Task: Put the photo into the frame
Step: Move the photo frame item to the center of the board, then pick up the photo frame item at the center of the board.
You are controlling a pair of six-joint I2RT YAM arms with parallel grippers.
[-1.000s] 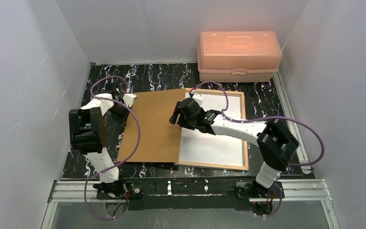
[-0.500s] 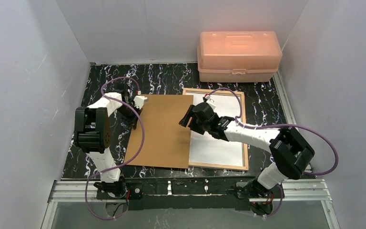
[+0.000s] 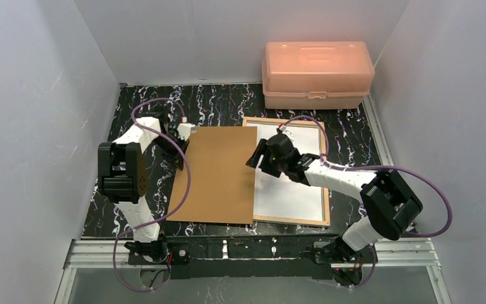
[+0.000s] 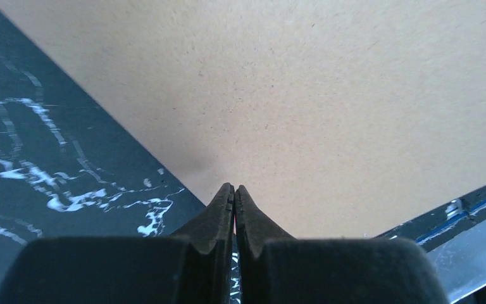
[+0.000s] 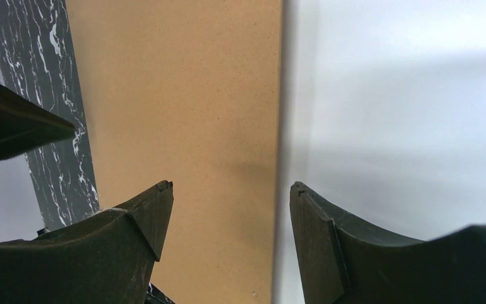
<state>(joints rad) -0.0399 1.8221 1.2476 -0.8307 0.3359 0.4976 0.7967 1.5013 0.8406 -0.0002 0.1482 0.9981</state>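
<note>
My left claw (image 3: 178, 152) is clenched, both fingers (image 4: 218, 209) pressed flat together with nothing between them. Its tips meet the left edge of the brown backing board (image 3: 218, 177), low down near the marbled black table (image 3: 228, 101). Whether they press on that edge or only reach it, I cannot tell. From this claw the board (image 4: 329, 95) spreads away ahead and to the right, and the table (image 4: 38, 158) shows bare to the left of my fingertips.

My right claw (image 3: 255, 155) is released, its jaws standing wide apart and holding nothing. It hovers over the opposite edge of the board. In the wrist view that edge runs straight up between my two fingers, nearer the right-hand one (image 5: 316, 240). The board (image 5: 183, 95) lies under the left-hand finger (image 5: 139, 221) and a plain white sheet (image 5: 405, 95) under the right-hand one. A strip of the table (image 5: 38, 63) shows beyond the board's far side.

The frame (image 3: 324, 177) lies flat on the table beneath and beyond my right claw, its light wood border around the white sheet (image 3: 291, 196). The board overlaps the frame's rail on the side nearest my left claw. Whether that white sheet is the photo I cannot tell.

A translucent orange storage box (image 3: 316, 73) stands closed at the back of the table, well beyond both claws.
</note>
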